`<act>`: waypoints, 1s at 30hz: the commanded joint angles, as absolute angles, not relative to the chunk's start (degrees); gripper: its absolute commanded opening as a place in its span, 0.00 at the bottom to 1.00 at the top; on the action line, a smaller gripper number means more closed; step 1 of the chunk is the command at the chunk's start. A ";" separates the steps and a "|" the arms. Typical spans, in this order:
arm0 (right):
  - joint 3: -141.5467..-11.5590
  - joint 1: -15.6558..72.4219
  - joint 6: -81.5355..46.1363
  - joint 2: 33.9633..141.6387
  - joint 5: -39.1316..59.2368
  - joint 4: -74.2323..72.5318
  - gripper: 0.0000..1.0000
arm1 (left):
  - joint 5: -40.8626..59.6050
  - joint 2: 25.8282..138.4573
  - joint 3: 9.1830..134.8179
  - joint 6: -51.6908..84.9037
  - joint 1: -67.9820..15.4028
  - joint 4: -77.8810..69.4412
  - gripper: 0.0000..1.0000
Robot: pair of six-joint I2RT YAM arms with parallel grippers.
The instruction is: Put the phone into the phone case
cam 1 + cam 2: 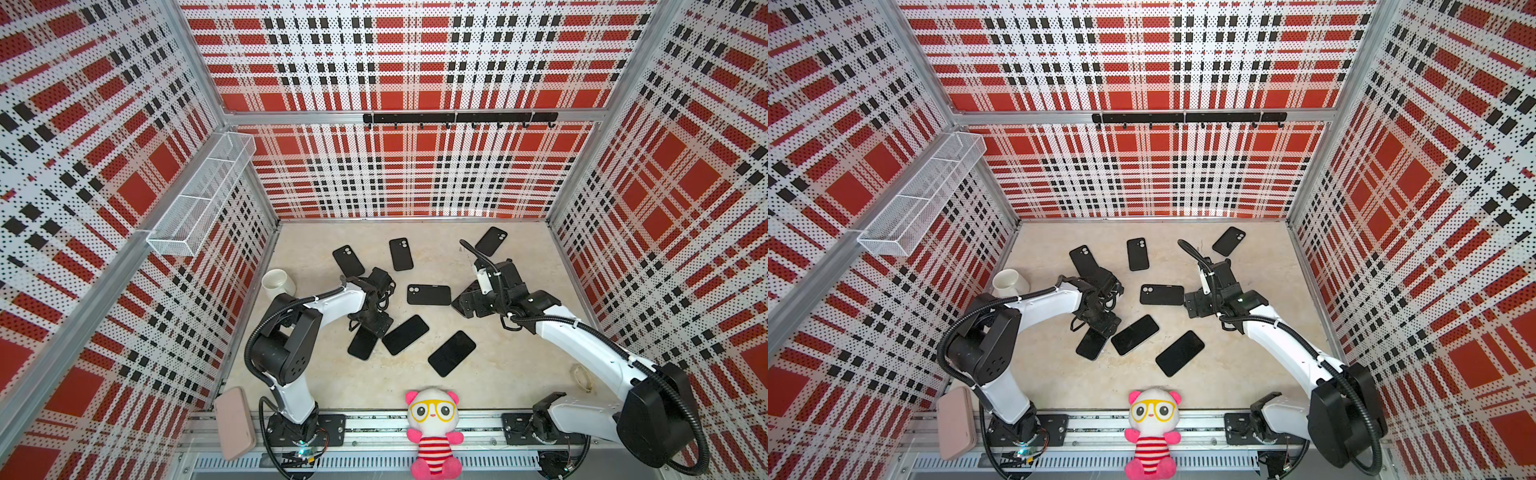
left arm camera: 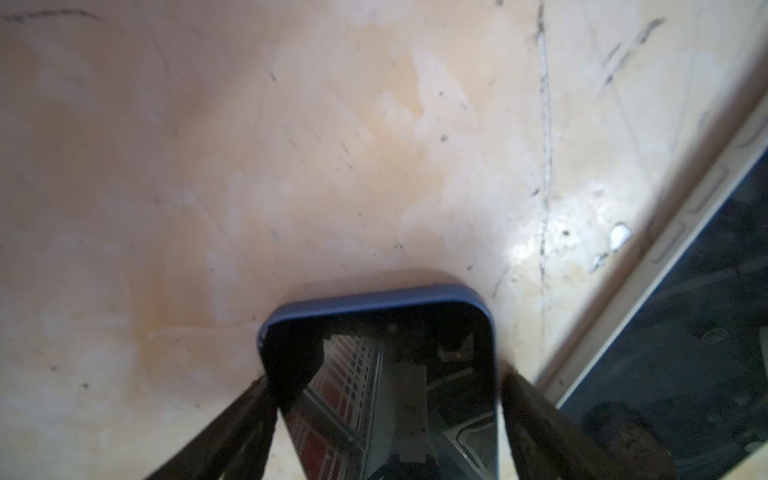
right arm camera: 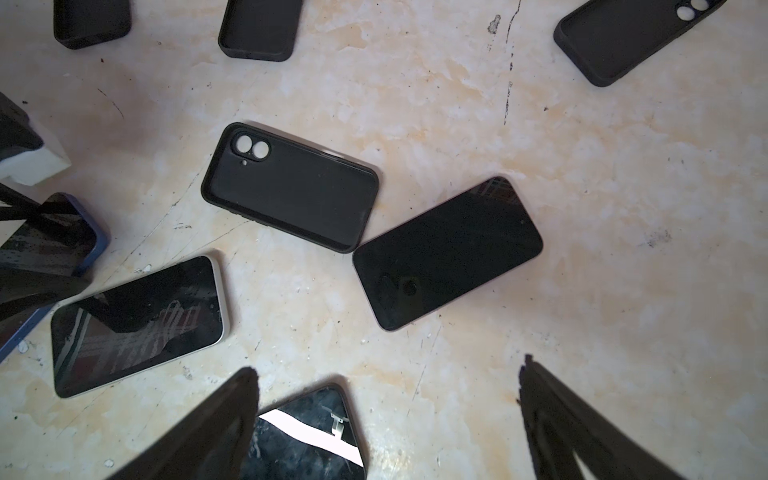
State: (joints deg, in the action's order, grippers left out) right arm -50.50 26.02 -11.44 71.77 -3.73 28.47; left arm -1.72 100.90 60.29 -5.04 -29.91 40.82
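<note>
Left pincer (image 2: pixel 386 380) stands open astride the phone (image 1: pixel 360 347), one finger (image 2: pixel 232 428) touching its blue edge, the other just clear. It lies screen up on the table (image 1: pixel 519 374), left of centre. A second phone (image 1: pixel 405 334) lies just right of it, a third phone (image 1: pixel 451 353) farther right. One empty case (image 1: pixel 429 294) sits mid-table, and three more cases (image 1: pixel 348 260) (image 1: pixel 401 254) (image 1: pixel 491 241) lie beyond. Right pincer (image 3: pixel 388 368) hangs wide open right of the middle case, holding nothing.
</note>
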 commanded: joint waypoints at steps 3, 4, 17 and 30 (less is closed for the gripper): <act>-50.09 25.61 -10.57 71.12 -4.39 27.73 1.00 | -1.86 101.80 61.49 -5.91 -29.45 41.97 0.80; -50.05 25.62 -10.39 71.18 -4.40 27.65 1.00 | -1.82 101.50 61.71 -5.89 -29.36 42.10 0.79; -49.67 30.93 -12.68 73.93 16.39 14.84 1.00 | 3.20 96.28 69.75 -1.67 -24.96 43.62 0.75; -42.22 39.83 -22.77 80.16 17.15 -14.48 0.97 | 11.38 91.64 68.74 0.52 -20.60 38.07 0.76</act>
